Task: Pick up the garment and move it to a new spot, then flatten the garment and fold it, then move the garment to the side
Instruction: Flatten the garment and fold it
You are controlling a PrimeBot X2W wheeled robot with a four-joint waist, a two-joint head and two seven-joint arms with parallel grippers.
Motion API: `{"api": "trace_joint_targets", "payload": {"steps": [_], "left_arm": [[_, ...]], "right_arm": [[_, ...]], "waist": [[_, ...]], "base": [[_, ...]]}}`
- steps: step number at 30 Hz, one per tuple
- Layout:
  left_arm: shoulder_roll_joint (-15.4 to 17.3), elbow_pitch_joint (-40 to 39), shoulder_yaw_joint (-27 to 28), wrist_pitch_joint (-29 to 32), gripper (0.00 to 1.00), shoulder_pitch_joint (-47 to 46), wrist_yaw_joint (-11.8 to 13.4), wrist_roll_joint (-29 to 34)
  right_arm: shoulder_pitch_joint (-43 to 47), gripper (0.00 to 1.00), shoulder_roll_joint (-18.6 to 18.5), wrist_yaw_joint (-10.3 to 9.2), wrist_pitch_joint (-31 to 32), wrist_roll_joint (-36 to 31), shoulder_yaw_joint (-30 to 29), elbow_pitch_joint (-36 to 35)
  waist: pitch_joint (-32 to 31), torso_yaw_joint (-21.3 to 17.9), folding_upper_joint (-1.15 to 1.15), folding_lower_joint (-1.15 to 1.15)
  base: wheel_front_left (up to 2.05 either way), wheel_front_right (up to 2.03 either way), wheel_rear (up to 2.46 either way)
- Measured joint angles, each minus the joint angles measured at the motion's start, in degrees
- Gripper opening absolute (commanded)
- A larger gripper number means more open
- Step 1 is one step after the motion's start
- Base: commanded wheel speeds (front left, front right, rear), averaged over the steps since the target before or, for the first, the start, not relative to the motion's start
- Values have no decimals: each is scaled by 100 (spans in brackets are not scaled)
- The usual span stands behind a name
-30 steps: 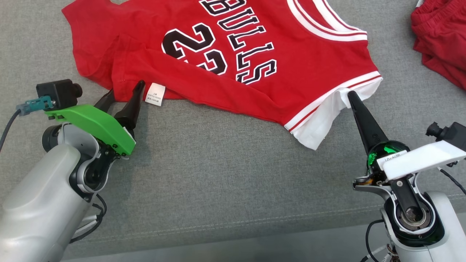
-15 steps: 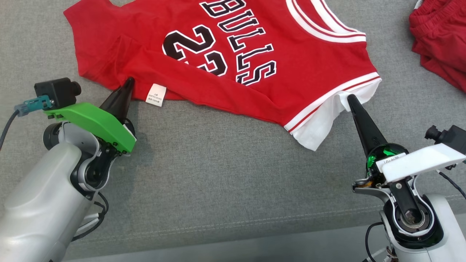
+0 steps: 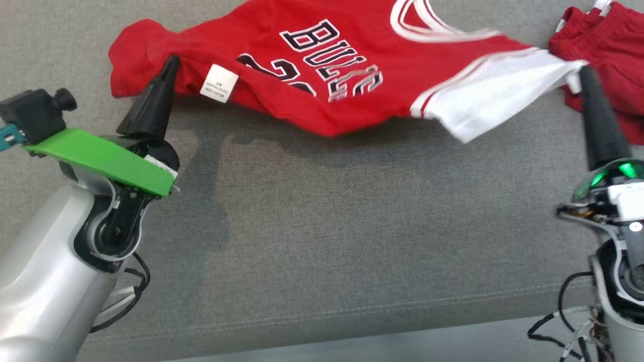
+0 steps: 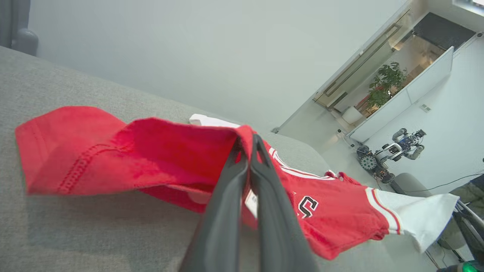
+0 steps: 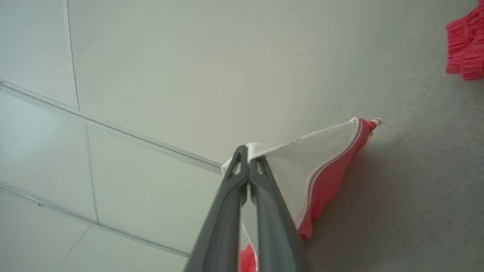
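head view: left end effector [image 3: 172, 59], right end effector [image 3: 583, 71] pinch garment [image 3: 322, 114].

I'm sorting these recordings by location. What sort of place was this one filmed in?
Probably an indoor robot lab or office. The work surface is grey sofa-like upholstery, and the left wrist view shows another robot standing on the floor beyond it, and a potted plant farther back.

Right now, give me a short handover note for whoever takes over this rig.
Left gripper: shut on the jersey at its red hem.
Right gripper: shut on its white sleeve.
Position: it hangs stretched between them above the grey cushion, sagging mid-span; red shorts lie at the far right.
Done: pick-up.
Left: set it down elsewhere, flatten, fold, move aside.
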Motion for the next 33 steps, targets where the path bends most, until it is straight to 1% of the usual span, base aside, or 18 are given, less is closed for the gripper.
{"api": "trace_joint_targets", "payload": {"steps": [2, 4, 9, 12, 15, 16, 18, 20, 22, 24, 26, 27, 30, 32, 33], "left_arm": [[56, -385, 209, -63, 0, 102, -35, -131], [179, -737, 401, -107, 0, 173, -59, -185], [597, -1634, 1211, -160, 0, 519, -86, -626], [846, -2146, 1726, -163, 0, 725, -70, -809], [1131, -2711, 2217, -165, 0, 914, 127, -988], [1227, -2921, 2357, -177, 0, 973, 223, -1070], [1357, -3339, 2592, -179, 0, 1064, 409, -1170], [1477, -3679, 2697, -178, 0, 1137, 633, -1336], [1597, -3905, 2717, -88, 0, 1204, 866, -1466], [1771, -4043, 2700, 141, 0, 1232, 1074, -1511], [1871, -4122, 2627, 390, 0, 1218, 1093, -1748], [1961, -4084, 2504, 559, 0, 1199, 1093, -1753], [2045, -3582, 2190, 995, 0, 1023, 1094, -1856], [2049, -3133, 2017, 1220, 0, 754, 1145, -1874], [2038, -2899, 1944, 1296, 0, 530, 1160, -1868]], "right_arm": [[-150, 0, -136, 4, -53, -38, -205, -320], [-225, 0, -237, 63, -56, -49, -349, -639], [-358, 0, -285, 145, -86, 85, -584, -1394], [-391, 0, -300, 140, -85, 189, -727, -1783], [-456, 0, -304, 132, -80, 322, -859, -2239], [-471, 0, -302, 97, -65, 411, -888, -2410], [-491, 0, -302, 90, -18, 517, -955, -2711], [-533, 0, -301, 47, 59, 616, -976, -2929], [-541, 0, -304, 40, 185, 784, -940, -2989], [-548, 0, -305, 32, 345, 881, -802, -2897], [-593, 0, -325, -5, 520, 928, -630, -2630], [-631, 0, -336, -5, 592, 915, -568, -2369], [-789, 0, -319, -4, 846, 923, -256, -1405], [-1149, 0, -291, -7, 915, 773, -185, -636], [-1434, 0, -216, -8, 882, 661, -250, -220]], "waist": [[-96, 1, 0, 0], [-200, 10, 0, 0], [-505, 45, 0, 0], [-702, 56, 0, 0], [-890, 51, 0, 0], [-946, 43, 0, 0], [-1030, 18, 0, 0], [-1061, -24, 0, 0], [-1034, -50, 0, 0], [-971, -61, 0, 0], [-882, -62, 0, 0], [-827, -56, 0, 0], [-637, -5, 0, 0], [-495, 49, 0, 0], [-420, 79, 0, 0]], "base": [[0, 0, 0], [0, 0, 0], [0, 0, 0], [0, 0, 0], [0, 0, 0], [0, 0, 0], [0, 0, 0], [0, 0, 0], [0, 0, 0], [0, 0, 0], [0, 0, 0], [0, 0, 0], [0, 0, 0], [0, 0, 0], [0, 0, 0]]}}
